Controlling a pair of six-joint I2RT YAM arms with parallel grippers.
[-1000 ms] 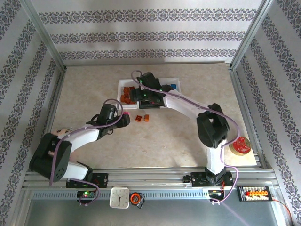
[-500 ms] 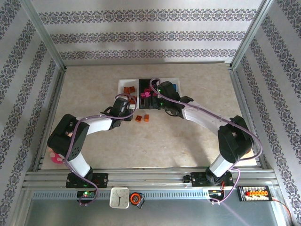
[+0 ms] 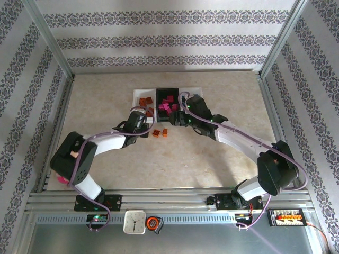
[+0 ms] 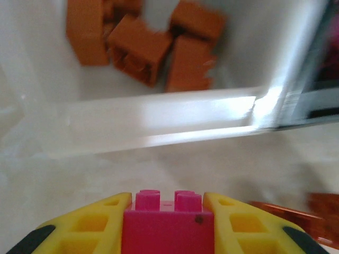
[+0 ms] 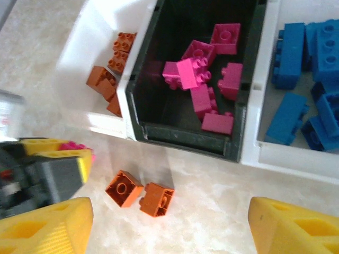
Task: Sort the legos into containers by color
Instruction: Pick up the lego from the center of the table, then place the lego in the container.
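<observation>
We are gripping a small magenta studded plastic brick (image 4: pixel 168 225) in the left gripper (image 4: pixel 167 203), at 6 o'clock from the white plastic bin (image 4: pixel 159 114) holding orange bricks (image 4: pixel 143 47). The right gripper (image 5: pixel 169 225) is hanging wide, empty, at 6 o'clock from the black rectangular plastic bin (image 5: pixel 185 142).

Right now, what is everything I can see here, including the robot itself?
black bin: one, black, middle of row
left white bin: one, white, left of it
right white bin: one, white, right of it
pink bricks: about seven, pink, in black bin
orange bricks: at least four, orange, in left white bin
blue bricks: several, blue, in right white bin
loose orange bricks: two, orange, on table before the bins
held pink brick: one, pink, between left fingers
clock: one, white, near rail
left fingers: two, yellow, shut on held pink brick
right fingers: two, yellow, open, holding nothing
</observation>
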